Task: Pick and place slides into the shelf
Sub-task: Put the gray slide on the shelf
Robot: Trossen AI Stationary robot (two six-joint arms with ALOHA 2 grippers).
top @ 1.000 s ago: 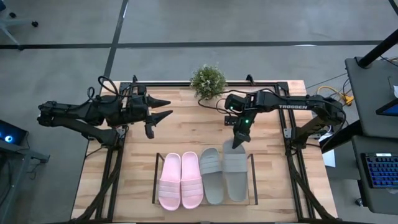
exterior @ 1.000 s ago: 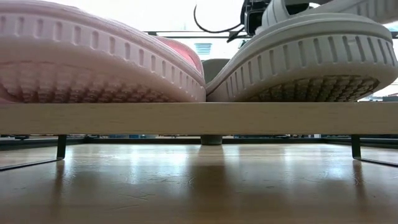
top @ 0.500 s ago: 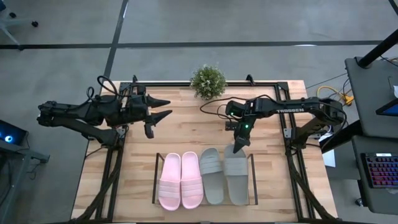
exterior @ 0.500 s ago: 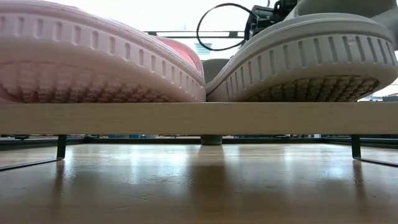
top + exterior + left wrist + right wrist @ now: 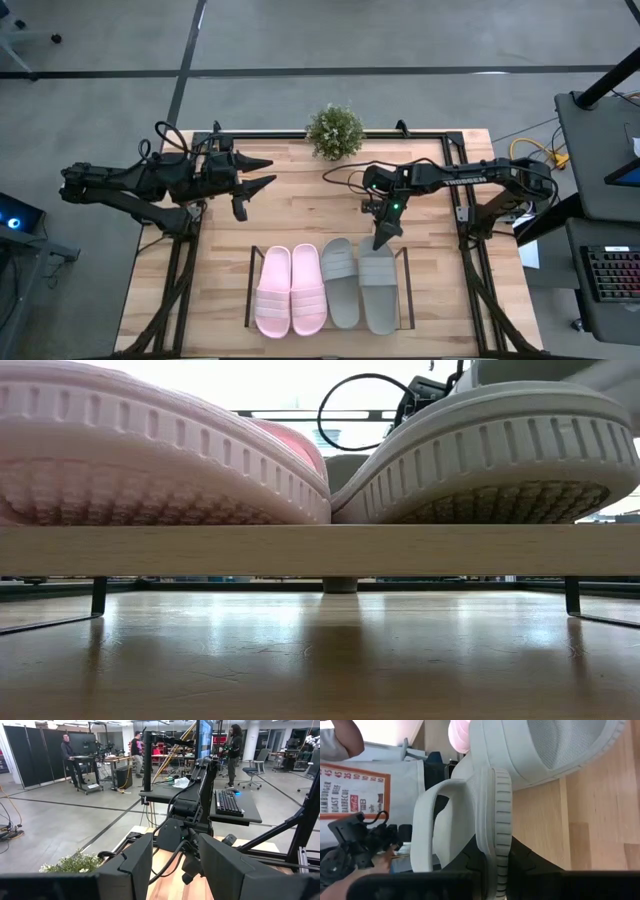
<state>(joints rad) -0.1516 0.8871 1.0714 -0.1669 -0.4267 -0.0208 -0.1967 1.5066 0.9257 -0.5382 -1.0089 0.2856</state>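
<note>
Reaching down, right claw (image 5: 381, 240) pinching grey slide (image 5: 377, 290)

Matt foam slides (image 5: 325, 287) with ribbed edges sit on the light-wood shelf (image 5: 320, 550).

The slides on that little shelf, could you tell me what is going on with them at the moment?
The right gripper is shut on the toe edge of the outer grey foam slide sandal, setting it into the low black-wire shelf with the light wood base. The other grey sandal and the light pink foam pair already lie side by side in it. The left gripper waits apart near the table's far left, its fingers apart and holding nothing.
</note>
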